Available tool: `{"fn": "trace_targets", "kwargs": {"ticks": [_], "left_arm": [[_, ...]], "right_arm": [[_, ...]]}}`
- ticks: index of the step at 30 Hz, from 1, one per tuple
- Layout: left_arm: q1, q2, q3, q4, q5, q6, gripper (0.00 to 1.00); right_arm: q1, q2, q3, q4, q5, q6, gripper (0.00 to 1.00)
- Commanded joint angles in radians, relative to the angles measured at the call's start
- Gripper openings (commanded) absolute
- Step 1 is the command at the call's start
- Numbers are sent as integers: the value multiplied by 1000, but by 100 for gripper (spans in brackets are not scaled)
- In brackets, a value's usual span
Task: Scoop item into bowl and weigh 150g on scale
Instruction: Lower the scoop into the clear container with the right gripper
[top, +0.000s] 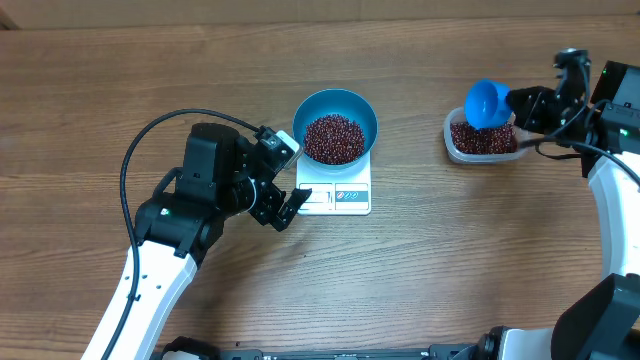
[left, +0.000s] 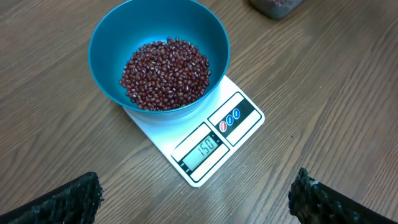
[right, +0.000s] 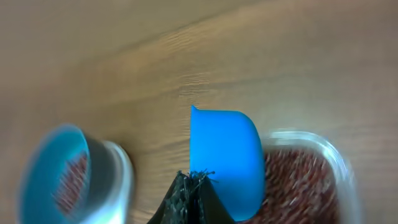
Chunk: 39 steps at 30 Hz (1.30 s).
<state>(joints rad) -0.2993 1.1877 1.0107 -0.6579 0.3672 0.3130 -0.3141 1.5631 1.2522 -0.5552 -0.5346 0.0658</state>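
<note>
Right pincer (top: 518, 101) clenched on scoop (top: 486, 102), holds it over tub (top: 452, 148) at three o'clock, likely to leave bowl (top: 335, 98) and scale (top: 345, 198) undisturbed.

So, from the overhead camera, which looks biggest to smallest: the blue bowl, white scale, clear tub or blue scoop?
Blue bowl and white scale: similar width, scale partly hidden under the bowl, so unranked.
Then clear tub.
Smallest: blue scoop, even held nearer the camera.

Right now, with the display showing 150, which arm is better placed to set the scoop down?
Right. The right tool is shut on the blue scoop, which hangs over the clear tub. The left tool stands open and empty beside the scale, far from the scoop.
</note>
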Motion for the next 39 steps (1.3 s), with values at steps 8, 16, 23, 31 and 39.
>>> {"fn": "trace_targets", "kwargs": {"ticks": [8,16,23,31,39], "left_arm": [[5,2,25,3,15,-14,99],[5,2,25,3,15,-14,100],[5,2,25,3,15,-14,99],[5,2,25,3,15,-14,100],[5,2,25,3,15,-14,100]], "right_arm": [[-1,-11,20,-159,356,993,4],[0,-4,16,-123,420,991,4],[1,46,16,-74,384,978,4],[19,95,16,-32,339,974,4],[92,117,16,-13,344,974,4]]}}
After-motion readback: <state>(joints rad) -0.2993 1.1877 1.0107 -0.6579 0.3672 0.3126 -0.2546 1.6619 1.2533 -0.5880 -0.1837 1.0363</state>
